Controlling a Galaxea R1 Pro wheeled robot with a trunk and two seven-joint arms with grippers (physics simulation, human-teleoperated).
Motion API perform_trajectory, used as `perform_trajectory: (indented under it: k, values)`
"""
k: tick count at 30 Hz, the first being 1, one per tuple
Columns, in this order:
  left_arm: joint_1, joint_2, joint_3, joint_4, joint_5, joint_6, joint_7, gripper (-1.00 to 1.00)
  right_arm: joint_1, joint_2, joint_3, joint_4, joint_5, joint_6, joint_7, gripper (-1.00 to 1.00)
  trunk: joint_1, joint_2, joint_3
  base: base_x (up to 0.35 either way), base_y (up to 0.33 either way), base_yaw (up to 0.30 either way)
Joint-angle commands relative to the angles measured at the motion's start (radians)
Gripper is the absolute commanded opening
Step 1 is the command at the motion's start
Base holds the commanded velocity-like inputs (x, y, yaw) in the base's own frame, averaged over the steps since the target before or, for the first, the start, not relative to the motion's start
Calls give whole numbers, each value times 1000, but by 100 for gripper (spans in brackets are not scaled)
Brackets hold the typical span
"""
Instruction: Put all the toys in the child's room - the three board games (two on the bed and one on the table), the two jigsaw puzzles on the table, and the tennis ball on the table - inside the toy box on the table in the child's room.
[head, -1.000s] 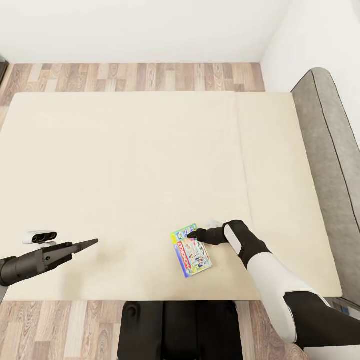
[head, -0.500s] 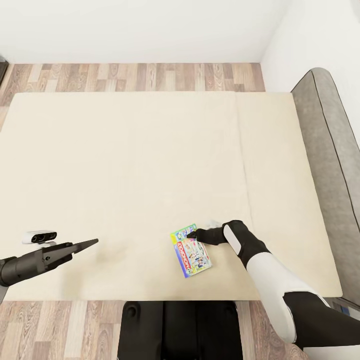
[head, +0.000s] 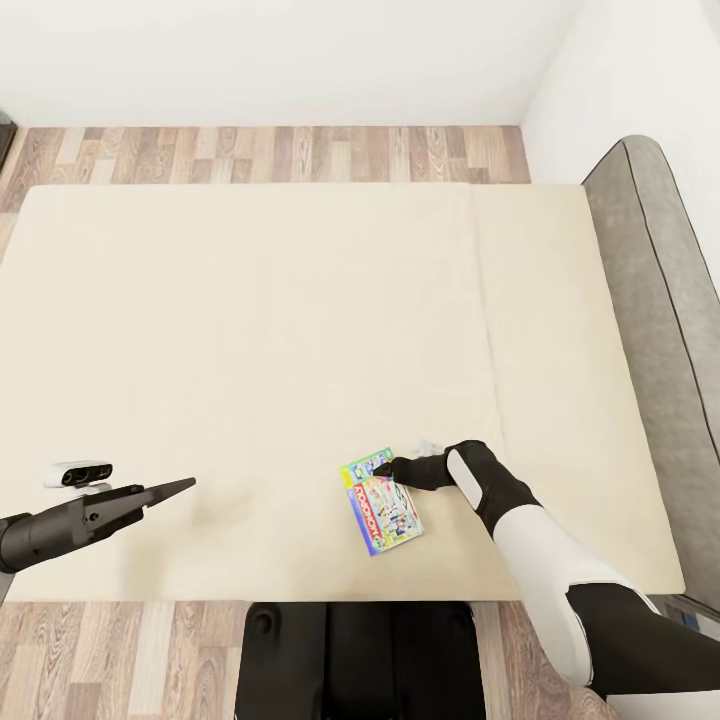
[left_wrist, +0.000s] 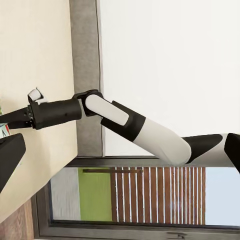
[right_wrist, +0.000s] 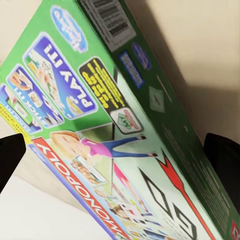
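Nothing moved since earlier frames. Head view: right pincer (head: 383, 467) at top edge of green board game (head: 381, 500), lower centre on beige bed (head: 250, 330); left pincer (head: 172, 489) open, lower left, holding nothing. Right wrist view: board game (right_wrist: 115, 135) between spread fingertips (right_wrist: 222, 155); contact unclear. Left wrist view: right arm (left_wrist: 140, 130) across frame.

The bed (head: 280, 330) has a plain beige mattress and a grey headboard; one green board game (head: 382, 502) lies flat on it near the front edge
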Motion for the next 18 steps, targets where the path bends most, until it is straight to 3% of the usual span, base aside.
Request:
perform_trajectory:
  k: [1, 18]
  values:
    - [0, 0, 0, 0, 0, 11, -4, 100, 0, 0, 0, -1, -3, -1, 0, 100, 1, -1, -1, 0, 0, 0]
    - [0, 0, 0, 0, 0, 11, -4, 100, 0, 0, 0, -1, -4, 1, 0, 100, 1, -1, 0, 0, 0, 0]
